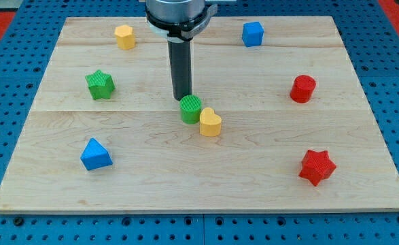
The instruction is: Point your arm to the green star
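My tip [181,99] stands near the board's centre, holding nothing — just beside the green cylinder [190,109], which lies at its 5 o'clock and touches the yellow heart [211,122]. The green star [100,84] sits well apart at the tip's 9 o'clock, untouched. Remaining blocks on the wooden board [199,184] — yellow block [125,36] at 11, blue cube [252,33] at 1, red cylinder [302,88] at 3, red star [317,167] at 4, blue triangle [95,154] at 8.
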